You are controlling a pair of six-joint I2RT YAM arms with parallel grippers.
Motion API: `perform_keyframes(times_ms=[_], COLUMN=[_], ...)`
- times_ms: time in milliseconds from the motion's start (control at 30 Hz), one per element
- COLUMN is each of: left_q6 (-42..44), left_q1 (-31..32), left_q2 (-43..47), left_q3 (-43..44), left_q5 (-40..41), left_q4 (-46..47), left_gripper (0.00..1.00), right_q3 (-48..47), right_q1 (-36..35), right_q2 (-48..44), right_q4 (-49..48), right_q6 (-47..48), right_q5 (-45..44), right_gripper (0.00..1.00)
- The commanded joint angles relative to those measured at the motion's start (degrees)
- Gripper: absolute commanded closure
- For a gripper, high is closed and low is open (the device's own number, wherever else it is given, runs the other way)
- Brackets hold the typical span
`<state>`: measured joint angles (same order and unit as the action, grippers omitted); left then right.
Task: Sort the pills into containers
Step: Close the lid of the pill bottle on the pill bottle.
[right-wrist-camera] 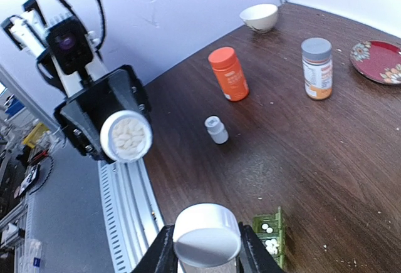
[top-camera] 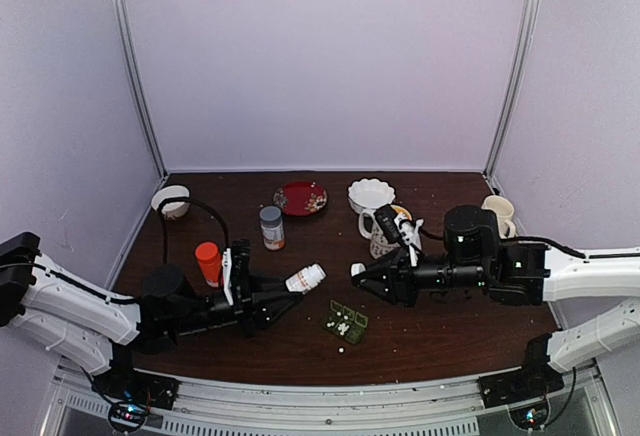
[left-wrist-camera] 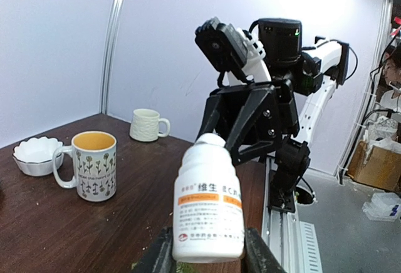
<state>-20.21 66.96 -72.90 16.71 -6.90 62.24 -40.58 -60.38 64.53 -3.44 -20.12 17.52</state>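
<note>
My left gripper (top-camera: pixel 293 289) is shut on an uncapped white bottle (left-wrist-camera: pixel 208 204) with an orange label, held on its side above the table. The bottle's mouth (right-wrist-camera: pixel 126 136) faces the right arm and is packed with white pills. My right gripper (right-wrist-camera: pixel 207 254) is shut on the white cap (right-wrist-camera: pixel 207 234), a short gap from that bottle (top-camera: pixel 305 278). The dark-green pill box (top-camera: pixel 345 322) lies open on the table below and between both grippers. A few pills (right-wrist-camera: pixel 268 229) sit in its compartments (right-wrist-camera: pixel 270 238). One loose pill (top-camera: pixel 343 349) lies just in front of it.
An orange bottle (right-wrist-camera: pixel 229 74), a grey-capped bottle (right-wrist-camera: pixel 317 67) and a small white bottle (right-wrist-camera: pixel 217 129) stand on the table. At the back are a red plate (top-camera: pixel 300 198), a white bowl (top-camera: pixel 170 200), a scalloped bowl (top-camera: pixel 371 194), a patterned mug (left-wrist-camera: pixel 94 163) and a cream cup (top-camera: pixel 499 214).
</note>
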Motion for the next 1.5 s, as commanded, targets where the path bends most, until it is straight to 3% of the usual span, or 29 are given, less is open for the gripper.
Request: perform_keyframes(times_ms=[0,200,633,967,1233,1367,1467], left_q6=[-1.54,-2.39,-4.05,-4.45,-6.86,-13.48,-18.36], left_q1=[0.06,0.06,0.10,0.10,-0.30,-2.37,-3.46], left_q2=[0.05,-1.60,-4.07,-5.59,-5.33,-6.13,-7.94], left_q3=[0.94,5.04,7.10,9.42,11.75,13.77,15.20], left_q5=[-4.80,-12.80,-17.13,-19.62,-20.69,-24.04,-26.95], left_q4=[9.86,9.17,10.36,7.31,3.64,2.99,5.68], left_gripper=[1.00,1.00,1.00,1.00,1.00,1.00,1.00], right_q3=[-1.98,-7.03,-14.26,-19.13,-22.29,-23.00,-20.13], right_q1=[1.05,1.05,1.01,-0.24,-1.91,-3.65,-4.98], right_q2=[-3.07,-1.91,3.49,4.93,5.08,3.82,0.94], right_q4=[1.93,5.03,7.64,17.45,27.87,34.21,32.00], right_q6=[6.79,10.33,12.10,19.27,31.25,41.96,49.52], right_q5=[14.23,23.89,27.54,25.33,23.09,17.79,14.35], right_gripper=[1.00,1.00,1.00,1.00,1.00,1.00,1.00])
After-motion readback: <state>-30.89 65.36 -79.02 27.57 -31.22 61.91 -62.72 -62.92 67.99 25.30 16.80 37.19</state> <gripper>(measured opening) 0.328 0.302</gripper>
